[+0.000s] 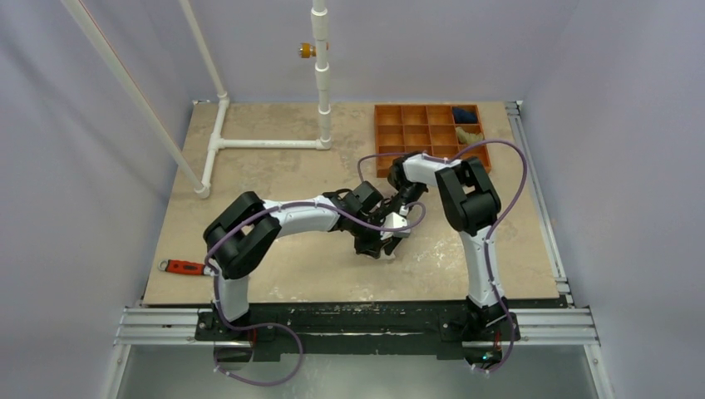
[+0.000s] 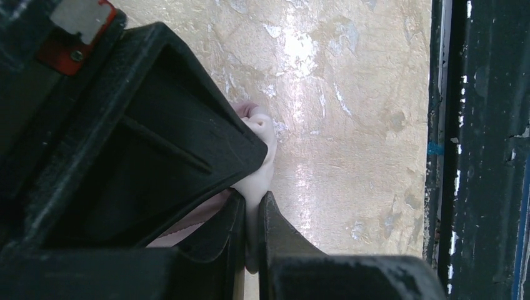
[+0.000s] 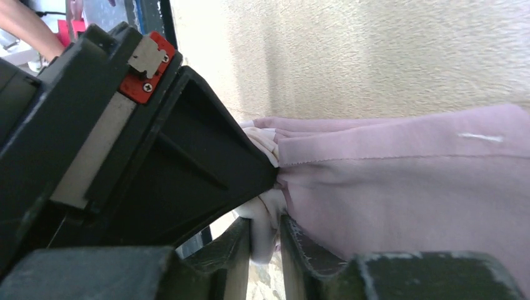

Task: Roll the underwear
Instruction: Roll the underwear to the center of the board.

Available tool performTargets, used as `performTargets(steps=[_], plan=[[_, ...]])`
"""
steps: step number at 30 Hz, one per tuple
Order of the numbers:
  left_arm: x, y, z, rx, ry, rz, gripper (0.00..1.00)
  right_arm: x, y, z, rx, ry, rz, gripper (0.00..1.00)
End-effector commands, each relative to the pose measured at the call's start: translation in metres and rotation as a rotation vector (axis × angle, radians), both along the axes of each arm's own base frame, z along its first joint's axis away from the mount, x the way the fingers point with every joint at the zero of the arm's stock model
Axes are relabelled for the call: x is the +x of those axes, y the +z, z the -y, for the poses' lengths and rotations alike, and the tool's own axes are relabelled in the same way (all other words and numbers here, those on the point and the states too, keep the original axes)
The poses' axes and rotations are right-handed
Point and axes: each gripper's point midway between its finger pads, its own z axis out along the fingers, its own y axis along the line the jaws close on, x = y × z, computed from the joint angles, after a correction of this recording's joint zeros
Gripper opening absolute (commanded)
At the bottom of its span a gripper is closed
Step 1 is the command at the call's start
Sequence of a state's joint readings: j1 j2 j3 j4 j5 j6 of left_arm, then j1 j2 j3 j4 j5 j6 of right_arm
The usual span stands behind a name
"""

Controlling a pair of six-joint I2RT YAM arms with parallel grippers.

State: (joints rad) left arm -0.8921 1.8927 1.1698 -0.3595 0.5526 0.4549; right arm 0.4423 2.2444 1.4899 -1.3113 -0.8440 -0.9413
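Note:
The underwear [image 1: 396, 223] is a small pale pink and cream bundle at mid-table, mostly hidden under both grippers. My left gripper [image 1: 385, 237] reaches in from the left. In the left wrist view it [image 2: 251, 200] is shut on a cream-white fold of the underwear [image 2: 262, 134]. My right gripper [image 1: 399, 218] comes down from the right, right against the left one. In the right wrist view its jaws [image 3: 265, 225] stand narrowly apart, and a cream fold hangs in the gap by the left finger, with a slim space before the right finger. The pink body of the underwear [image 3: 406, 187] spreads to the right.
An orange compartment tray [image 1: 416, 133] stands at the back right, holding a dark blue bundle [image 1: 464, 115] and an olive-tan bundle [image 1: 468, 135]. A white pipe frame [image 1: 266, 144] rises at the back left. A red-handled tool [image 1: 183, 267] lies at the table's front left edge.

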Motion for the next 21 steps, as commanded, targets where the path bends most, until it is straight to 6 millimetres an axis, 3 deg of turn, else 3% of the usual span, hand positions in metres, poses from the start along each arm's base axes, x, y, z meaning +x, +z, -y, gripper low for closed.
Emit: performTargets(steps=[1, 8, 15, 21], plan=[[-0.021, -0.018, -0.018, 0.082, -0.017, -0.116, 0.00, 0.026, -0.007, 0.003, 0.025, -0.019, 0.124, 0.26], [-0.020, -0.021, -0.020, 0.102, -0.020, -0.113, 0.00, 0.032, -0.002, 0.015, 0.035, -0.072, 0.119, 0.32], [-0.019, -0.025, -0.022, 0.123, -0.007, -0.117, 0.00, 0.040, 0.016, 0.028, 0.084, -0.124, 0.118, 0.32], [-0.018, -0.026, -0.022, 0.136, -0.001, -0.150, 0.00, 0.053, 0.032, 0.052, 0.118, -0.219, 0.148, 0.30]])
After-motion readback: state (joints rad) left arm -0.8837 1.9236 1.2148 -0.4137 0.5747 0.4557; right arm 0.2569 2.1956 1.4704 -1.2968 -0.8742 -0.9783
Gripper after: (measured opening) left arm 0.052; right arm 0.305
